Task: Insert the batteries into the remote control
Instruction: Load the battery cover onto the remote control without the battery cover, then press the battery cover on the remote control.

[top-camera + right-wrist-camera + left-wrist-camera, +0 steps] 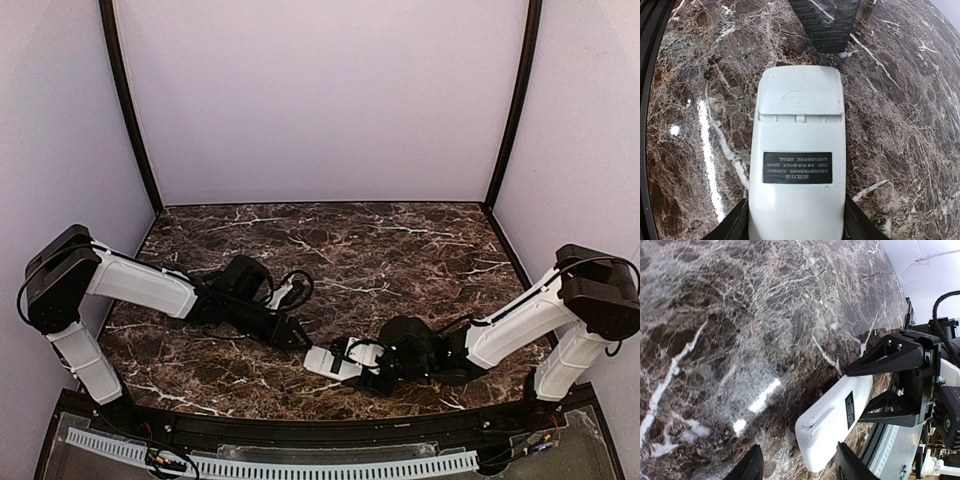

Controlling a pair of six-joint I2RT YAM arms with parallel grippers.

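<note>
1. White remote control [797, 150] lies back face up, R of table centre and near the front edge; can't tell if it rests on the top or is raised off it
2. Dark label [797, 167] sits mid-back; the ribbed battery cover [800, 97] is seated in place at the far end
3. My R gripper [796, 222] clamps the remote's near end, one finger on each long side
4. My L gripper [800, 467] is at the remote's free end, fingers apart w/ nothing clamped btwn them; in the L wrist view one finger [852, 462] is just beside the remote's corner, can't tell if touching
5. Both arms reach inward, tips nearly meeting over the remote
6. Dark brown marble tabletop [400, 250] w/ white veins is underneath, pale walls [320, 100] around it
</note>
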